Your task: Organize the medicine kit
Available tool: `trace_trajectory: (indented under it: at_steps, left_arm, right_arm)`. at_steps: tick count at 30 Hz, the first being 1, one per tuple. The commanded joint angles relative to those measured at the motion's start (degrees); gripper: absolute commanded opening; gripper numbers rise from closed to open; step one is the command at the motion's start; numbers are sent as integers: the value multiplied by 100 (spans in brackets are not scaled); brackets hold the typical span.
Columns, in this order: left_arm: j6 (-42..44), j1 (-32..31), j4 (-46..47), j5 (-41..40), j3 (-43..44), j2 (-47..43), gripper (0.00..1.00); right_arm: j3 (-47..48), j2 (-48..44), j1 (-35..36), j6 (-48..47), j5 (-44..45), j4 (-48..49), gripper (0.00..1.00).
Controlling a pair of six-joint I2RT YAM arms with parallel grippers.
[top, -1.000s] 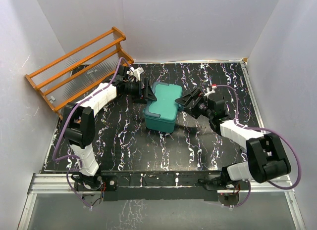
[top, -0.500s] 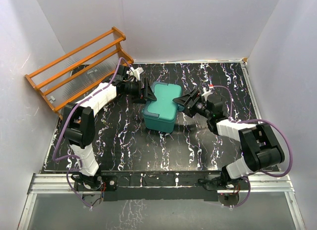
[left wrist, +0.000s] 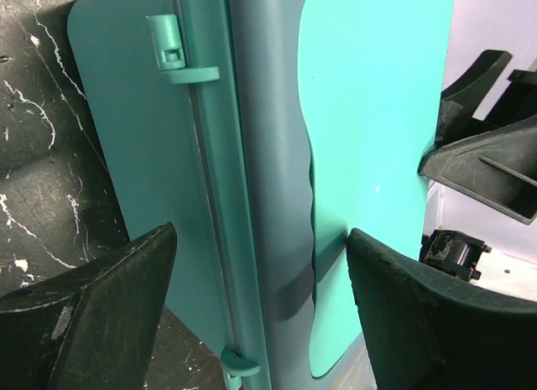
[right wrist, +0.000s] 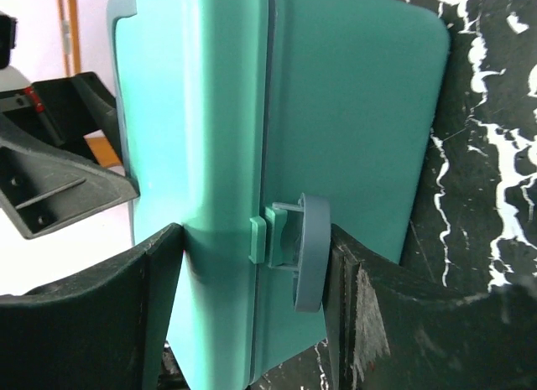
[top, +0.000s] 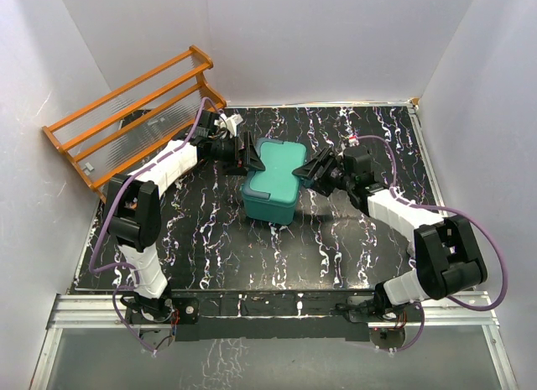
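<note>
The right pincer [top: 309, 168] has narrowed from wide apart onto the latch [right wrist: 294, 243] edge of the kit [top: 273, 179], touching both sides. The left pincer [top: 250, 155] straddles the hinge side; I cannot tell whether it grips. The kit sits shut mid-table [top: 252, 256], likely braced for latching.

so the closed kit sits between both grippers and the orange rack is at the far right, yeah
No: the orange rack is at the far left, per the top external view. The closed medicine kit does sit between the left gripper and right gripper.
</note>
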Motion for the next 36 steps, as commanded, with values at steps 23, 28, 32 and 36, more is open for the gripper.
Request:
trace_trajectory:
  at_steps: [23,28,32,36]
  left_arm:
    - [287,2,-436,-599,-46,64,79]
    - [313,2,-447,-619,-38,71,79]
    - [314,1,-453,-627,-37,84,79]
    - [314,1,-447,-634,-45,86,79]
  right_arm:
    - [1808,54,1033,-1405,2722,-2582,75]
    - [1858,7,1038,-1366,2955,-2783,76]
    - [1731,-94,1037,-1308,2682,-2472,72]
    - [1635,-190,1037,-1221,2396,-2197,65]
